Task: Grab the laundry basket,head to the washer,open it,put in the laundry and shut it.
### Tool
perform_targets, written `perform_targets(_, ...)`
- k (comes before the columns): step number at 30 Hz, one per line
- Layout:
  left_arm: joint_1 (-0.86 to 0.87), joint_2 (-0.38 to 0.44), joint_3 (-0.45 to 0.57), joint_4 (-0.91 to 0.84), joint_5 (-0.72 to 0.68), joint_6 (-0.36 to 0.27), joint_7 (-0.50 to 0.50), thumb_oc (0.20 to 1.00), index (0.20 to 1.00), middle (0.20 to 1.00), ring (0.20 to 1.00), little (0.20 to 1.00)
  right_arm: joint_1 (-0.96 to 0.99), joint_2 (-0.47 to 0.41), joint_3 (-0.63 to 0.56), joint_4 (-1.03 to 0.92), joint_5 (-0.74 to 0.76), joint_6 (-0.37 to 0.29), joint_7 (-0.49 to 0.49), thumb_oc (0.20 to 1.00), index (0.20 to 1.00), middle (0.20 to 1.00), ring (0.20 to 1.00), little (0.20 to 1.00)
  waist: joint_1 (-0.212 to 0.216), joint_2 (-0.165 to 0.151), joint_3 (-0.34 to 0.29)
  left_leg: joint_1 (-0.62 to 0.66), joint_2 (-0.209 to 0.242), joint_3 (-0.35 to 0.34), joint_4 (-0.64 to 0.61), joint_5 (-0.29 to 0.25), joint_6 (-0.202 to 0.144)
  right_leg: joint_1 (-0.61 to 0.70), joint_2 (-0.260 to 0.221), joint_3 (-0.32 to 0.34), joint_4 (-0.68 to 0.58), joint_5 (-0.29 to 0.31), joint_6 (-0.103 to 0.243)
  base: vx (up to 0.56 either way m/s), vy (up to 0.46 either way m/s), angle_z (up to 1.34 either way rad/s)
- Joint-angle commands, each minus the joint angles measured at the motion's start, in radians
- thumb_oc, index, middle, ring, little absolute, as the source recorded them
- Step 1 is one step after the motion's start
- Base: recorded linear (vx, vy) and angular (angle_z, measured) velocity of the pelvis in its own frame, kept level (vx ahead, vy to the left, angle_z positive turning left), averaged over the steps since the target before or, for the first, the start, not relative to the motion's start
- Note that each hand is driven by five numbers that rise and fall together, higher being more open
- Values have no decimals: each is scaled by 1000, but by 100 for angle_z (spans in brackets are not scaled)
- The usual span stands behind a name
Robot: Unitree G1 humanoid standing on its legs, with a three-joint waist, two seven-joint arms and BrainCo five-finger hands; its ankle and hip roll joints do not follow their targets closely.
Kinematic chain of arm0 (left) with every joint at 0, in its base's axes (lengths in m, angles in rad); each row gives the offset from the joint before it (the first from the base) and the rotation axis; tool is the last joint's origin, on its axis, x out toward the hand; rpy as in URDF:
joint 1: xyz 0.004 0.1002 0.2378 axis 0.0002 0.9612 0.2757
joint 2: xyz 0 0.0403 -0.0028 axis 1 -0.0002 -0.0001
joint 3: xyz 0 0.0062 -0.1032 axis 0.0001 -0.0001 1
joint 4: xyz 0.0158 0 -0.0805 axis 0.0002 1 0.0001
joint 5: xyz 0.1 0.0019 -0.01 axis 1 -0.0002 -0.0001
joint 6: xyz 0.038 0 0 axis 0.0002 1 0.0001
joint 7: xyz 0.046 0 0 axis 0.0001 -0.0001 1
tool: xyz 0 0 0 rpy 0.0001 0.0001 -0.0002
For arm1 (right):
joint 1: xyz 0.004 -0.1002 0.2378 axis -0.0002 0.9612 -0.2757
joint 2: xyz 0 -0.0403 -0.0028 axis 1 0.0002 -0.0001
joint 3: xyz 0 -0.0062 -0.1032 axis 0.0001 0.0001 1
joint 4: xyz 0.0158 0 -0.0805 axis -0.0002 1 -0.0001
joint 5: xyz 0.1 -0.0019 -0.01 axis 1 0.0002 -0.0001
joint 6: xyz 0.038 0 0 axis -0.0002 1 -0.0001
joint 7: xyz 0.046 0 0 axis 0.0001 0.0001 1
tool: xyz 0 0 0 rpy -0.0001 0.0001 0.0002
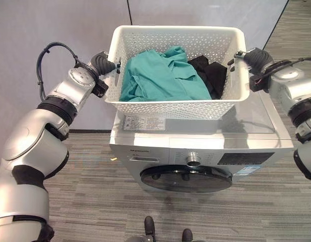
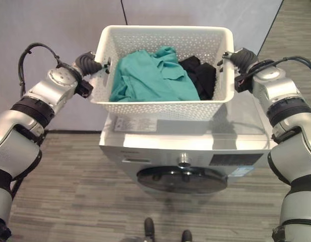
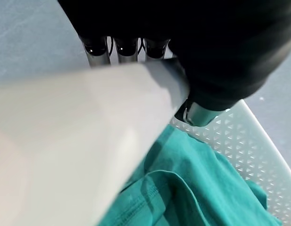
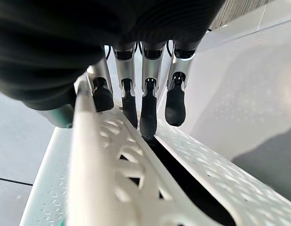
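Basket carried to the washer; door not yet opened.
The laundry basket [image 1: 175, 68], upper centre above the washer [image 1: 195, 146], is gripped at its ends by left hand [image 1: 102, 63] and right hand [image 1: 253, 56]; teal garment [image 1: 160, 75] remains inside.

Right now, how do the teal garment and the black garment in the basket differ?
The teal garment fills most of the laundry basket, toward the left hand; the black garment shows as a smaller heap in the corner near the right hand. The teal lies partly over the black. Both are crumpled.
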Motion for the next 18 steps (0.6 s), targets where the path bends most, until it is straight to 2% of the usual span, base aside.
perform_targets(1,-79,-94,-41,73,66,-70,-21,200,200,200,200,200,-127,-49,18,156,-64,14,-14,200,200,200,200,200,8,16,56,26,56,-1,-1,-20,-106,-40,-108,-24,-14,48,119,0,0,0)
perform_targets(16,-59,-166,-24,93,96,-69,-27,200,200,200,200,200,-128,-38,31,283,-163,29,9,216,216,216,216,216,-2,46,80,10,51,-4,-1,-9,-106,-60,-114,-15,-14,54,114,-2,0,0)
perform_targets(17,-58,-168,-24,94,100,-69,-27,200,200,200,200,200,-130,-39,35,293,-173,31,11,511,511,511,511,511,-1,50,81,8,51,-4,-1,-9,-107,-62,-114,-16,-14,54,114,0,0,0)
perform_targets(18,-58,-174,-25,97,105,-67,-27,200,200,200,200,200,-133,-38,37,302,-179,33,10,768,768,768,768,768,-1,53,82,7,51,-4,-1,-8,-107,-64,-115,-15,-14,54,114,0,0,0)
